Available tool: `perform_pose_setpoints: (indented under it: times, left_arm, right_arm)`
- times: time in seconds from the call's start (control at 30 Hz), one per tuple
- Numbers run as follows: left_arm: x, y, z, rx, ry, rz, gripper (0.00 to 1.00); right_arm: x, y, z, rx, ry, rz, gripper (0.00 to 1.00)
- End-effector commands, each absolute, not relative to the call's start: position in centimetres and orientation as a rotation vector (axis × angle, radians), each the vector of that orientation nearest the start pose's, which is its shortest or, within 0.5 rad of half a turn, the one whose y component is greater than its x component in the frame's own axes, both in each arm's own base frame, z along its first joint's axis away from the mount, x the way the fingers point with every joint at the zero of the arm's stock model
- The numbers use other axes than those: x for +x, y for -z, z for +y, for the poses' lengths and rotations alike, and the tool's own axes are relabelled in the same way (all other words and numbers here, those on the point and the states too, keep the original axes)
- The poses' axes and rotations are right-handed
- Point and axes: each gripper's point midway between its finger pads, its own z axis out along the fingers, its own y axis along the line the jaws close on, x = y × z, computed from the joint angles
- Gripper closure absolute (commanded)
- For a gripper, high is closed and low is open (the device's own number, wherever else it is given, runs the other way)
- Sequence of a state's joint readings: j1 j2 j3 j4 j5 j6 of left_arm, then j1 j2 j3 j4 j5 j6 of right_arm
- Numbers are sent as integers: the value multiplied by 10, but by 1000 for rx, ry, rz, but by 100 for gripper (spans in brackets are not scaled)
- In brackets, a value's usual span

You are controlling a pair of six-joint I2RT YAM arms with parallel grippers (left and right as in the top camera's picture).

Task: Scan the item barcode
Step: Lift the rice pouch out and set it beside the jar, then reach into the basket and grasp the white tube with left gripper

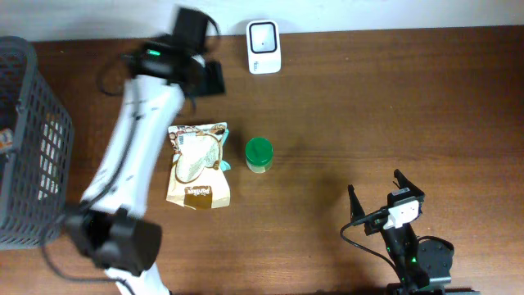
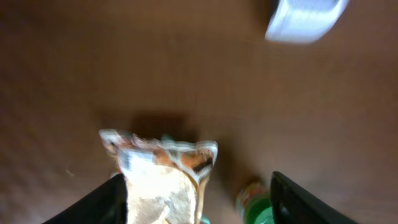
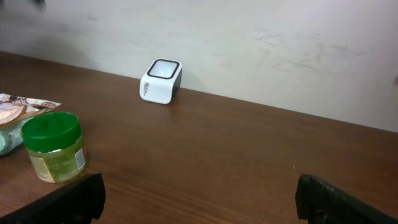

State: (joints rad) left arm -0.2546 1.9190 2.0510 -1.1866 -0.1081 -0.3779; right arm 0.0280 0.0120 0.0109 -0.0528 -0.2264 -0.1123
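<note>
Checkout-like bench: barcode scanner, shopping basket, snack bag and jar on wooden table.

We see bare tabletop across the right half up to its far edge, while the scanner at the far edge, the jar just beside the pouch mid-tabletop, the left arm above them and the basket at the left edge crowd the rest.
</note>
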Motion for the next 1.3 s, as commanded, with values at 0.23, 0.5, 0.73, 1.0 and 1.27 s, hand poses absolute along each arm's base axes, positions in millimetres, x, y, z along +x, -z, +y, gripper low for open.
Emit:
perform_pose_setpoints:
  times: [0.23, 0.5, 0.73, 1.0, 1.27]
  left_arm:
    - [405, -413, 139, -726, -166, 2078, 14]
    - [380, -357, 266, -1006, -212, 2117, 16]
    - [375, -272, 306, -981, -25, 2350, 20]
    - [365, -203, 317, -790, 59, 2600, 18]
    - [380, -134, 308, -718, 271, 2711, 19]
  right_arm:
    - [241, -161, 46, -292, -121, 1603, 2]
    - [241, -161, 46, -292, -121, 1603, 2]
    - [241, -161, 46, -292, -121, 1603, 2]
    - [241, -161, 46, -292, -120, 1603, 2]
    - [241, -161, 46, -292, -121, 1603, 2]
